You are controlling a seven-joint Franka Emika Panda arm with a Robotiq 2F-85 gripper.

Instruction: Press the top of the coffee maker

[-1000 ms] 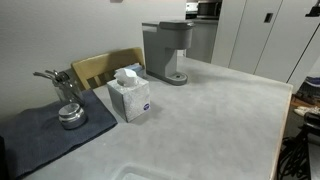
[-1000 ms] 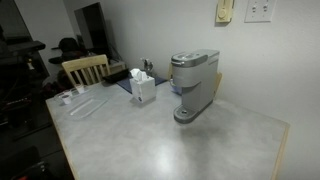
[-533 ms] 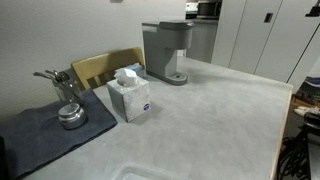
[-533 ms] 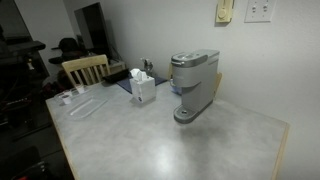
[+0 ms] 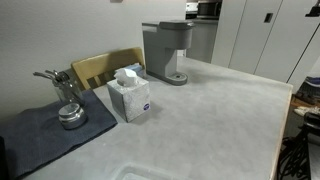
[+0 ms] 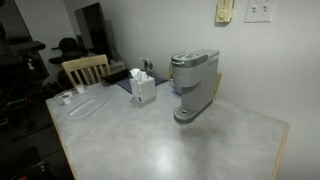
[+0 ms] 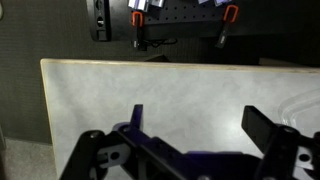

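Note:
The coffee maker (image 5: 166,51) is a tall grey boxy machine with a darker flat top and a round silver drip base. It stands at the far side of the grey table in both exterior views, and shows again near the wall (image 6: 193,84). Only part of the arm and gripper shows at the edge of the exterior views. In the wrist view my gripper (image 7: 196,122) is open and empty, its two dark fingers spread over bare grey tabletop (image 7: 150,90). The coffee maker is out of the wrist view.
A white tissue box (image 5: 130,95) stands near the coffee maker, also visible beside it (image 6: 143,86). A small metal pot sits on a dark mat (image 5: 40,135). A wooden chair (image 5: 105,68) stands behind the table. A clear tray (image 6: 85,105) lies on the table.

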